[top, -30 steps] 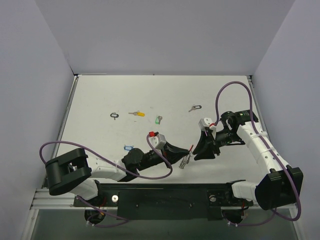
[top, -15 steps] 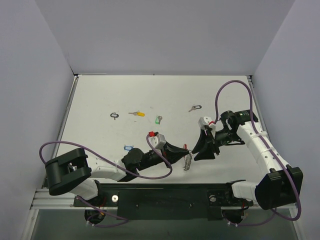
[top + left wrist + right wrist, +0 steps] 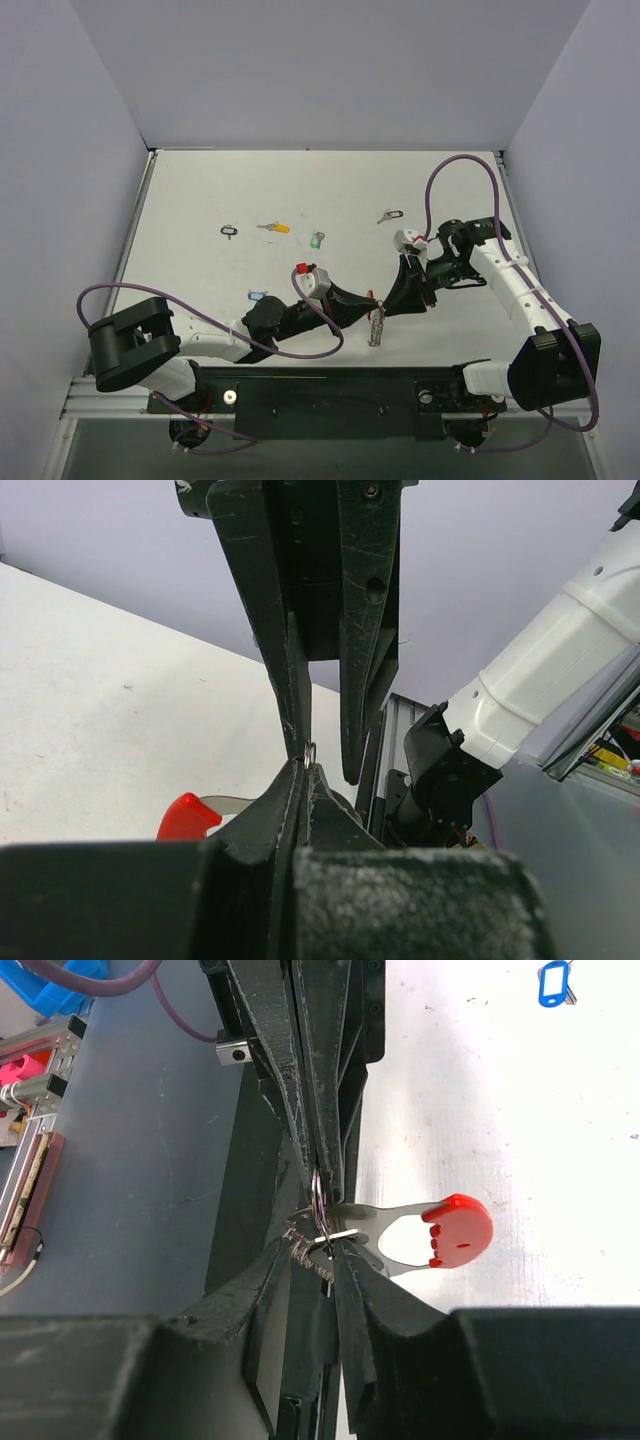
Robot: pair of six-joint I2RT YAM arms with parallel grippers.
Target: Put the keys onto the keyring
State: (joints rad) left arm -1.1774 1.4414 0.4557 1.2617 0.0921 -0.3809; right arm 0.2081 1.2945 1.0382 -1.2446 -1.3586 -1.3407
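The keyring is a silver ring (image 3: 317, 1195) joined to a flat metal band with a red foot-shaped tag (image 3: 458, 1228). My left gripper (image 3: 305, 763) is shut on the ring (image 3: 309, 750), its red tag (image 3: 188, 815) sticking out to the left. A short silver chain (image 3: 377, 327) hangs from the ring. My right gripper (image 3: 315, 1245) faces the left one tip to tip. Its fingers stand a little apart on either side of the ring and the hanging metal. Loose keys lie on the table: blue (image 3: 257, 296), black (image 3: 230, 231), yellow (image 3: 272, 228), green (image 3: 317, 240) and dark-tagged (image 3: 389, 215).
Both grippers (image 3: 380, 303) meet above the near middle of the white table (image 3: 200, 190). The black base rail (image 3: 330, 390) runs just below them. Grey walls close the table at the back and sides. A purple cable (image 3: 460, 175) loops over the right arm.
The right gripper has moved left up to the left gripper's tip and its jaws have narrowed. The hanging chain has swung from tilted to nearly straight down.
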